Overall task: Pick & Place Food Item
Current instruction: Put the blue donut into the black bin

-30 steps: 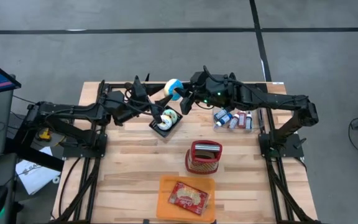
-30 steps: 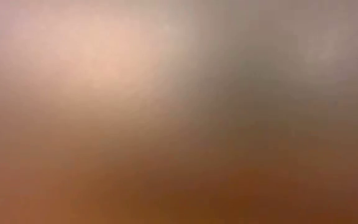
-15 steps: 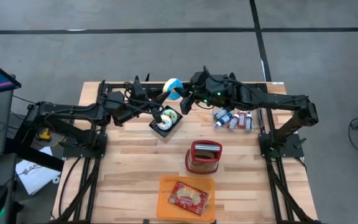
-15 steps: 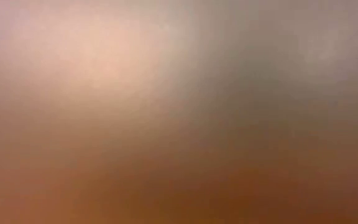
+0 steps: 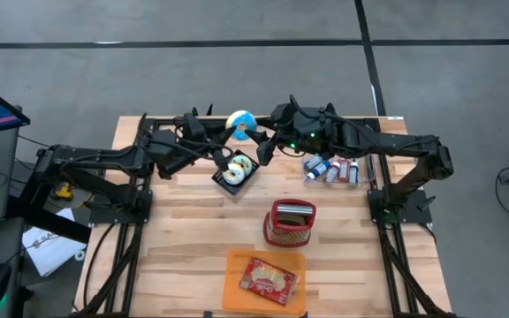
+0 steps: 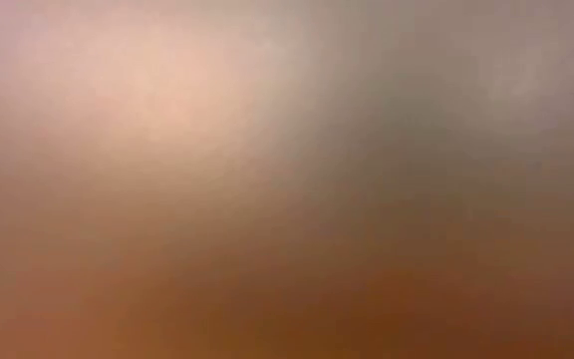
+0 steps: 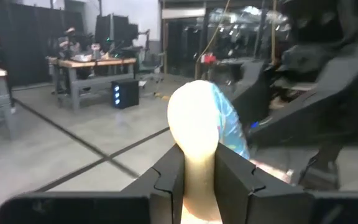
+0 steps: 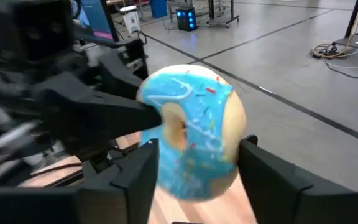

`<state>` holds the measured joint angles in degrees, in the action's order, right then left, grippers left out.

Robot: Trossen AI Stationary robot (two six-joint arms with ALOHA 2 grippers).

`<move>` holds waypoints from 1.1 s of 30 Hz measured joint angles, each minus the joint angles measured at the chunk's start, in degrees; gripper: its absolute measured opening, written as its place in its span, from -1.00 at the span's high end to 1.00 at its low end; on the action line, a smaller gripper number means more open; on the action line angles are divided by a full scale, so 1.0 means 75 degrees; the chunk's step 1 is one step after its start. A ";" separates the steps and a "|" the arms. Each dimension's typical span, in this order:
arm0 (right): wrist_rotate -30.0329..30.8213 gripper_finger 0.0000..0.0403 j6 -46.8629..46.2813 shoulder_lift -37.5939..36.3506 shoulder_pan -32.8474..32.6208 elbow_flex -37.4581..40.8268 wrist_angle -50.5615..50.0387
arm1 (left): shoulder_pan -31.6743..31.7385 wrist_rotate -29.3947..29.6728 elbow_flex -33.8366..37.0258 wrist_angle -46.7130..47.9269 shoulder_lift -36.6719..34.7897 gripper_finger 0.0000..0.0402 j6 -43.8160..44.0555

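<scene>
**Blue donut at the handover between 2 claws**

High view: I see the blue-iced donut (image 5: 239,122) held above the counter's (image 5: 184,238) far edge, between my left claw (image 5: 228,132) and right claw (image 5: 261,141). Nearby sit a black tray (image 5: 237,173) of donuts, a red basket (image 5: 290,224), an orange tray (image 5: 265,281) with a red packet; I can read no writing.

Low view: only blur.

Left wrist view: the left claw's fingers (image 7: 169,180) pinch the donut's pale edge.

Right wrist view: the right claw's fingers (image 8: 135,177) stand apart on either side of the donut, not clamping it.
</scene>
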<state>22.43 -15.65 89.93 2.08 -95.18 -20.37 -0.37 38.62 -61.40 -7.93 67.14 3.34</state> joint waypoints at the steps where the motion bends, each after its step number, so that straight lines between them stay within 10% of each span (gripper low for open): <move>1: 0.0000 -0.06 -0.0037 -0.0011 -0.0005 0.0000 0.0002 | 0.0043 0.0014 -0.0001 0.0276 -0.0103 0.68 -0.0001; 8: -0.0004 -0.20 -0.0118 -0.0261 -0.0017 0.0003 -0.0319 | 0.0489 -0.0280 0.0004 0.2610 -0.1133 0.68 0.0142; 17: 0.0015 -0.17 -0.0260 -0.0527 -0.0058 0.0000 -0.0698 | 0.2046 -0.4843 -0.0001 0.6612 -0.1507 0.66 0.0566; 23: 0.0012 -0.16 -0.0424 -0.0501 -0.0133 0.0000 -0.0643 | 0.3079 -0.7395 -0.0001 0.6992 -0.0522 0.61 -0.0989; 33: 0.0216 -0.16 -0.0885 -0.0477 -0.0288 0.0000 -0.0834 | 0.3667 -0.7663 -0.0331 0.7509 0.1698 0.50 -0.4321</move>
<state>24.05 -22.29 86.35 -0.08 -95.18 -26.63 27.14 -18.85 -63.89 48.39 79.87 -29.07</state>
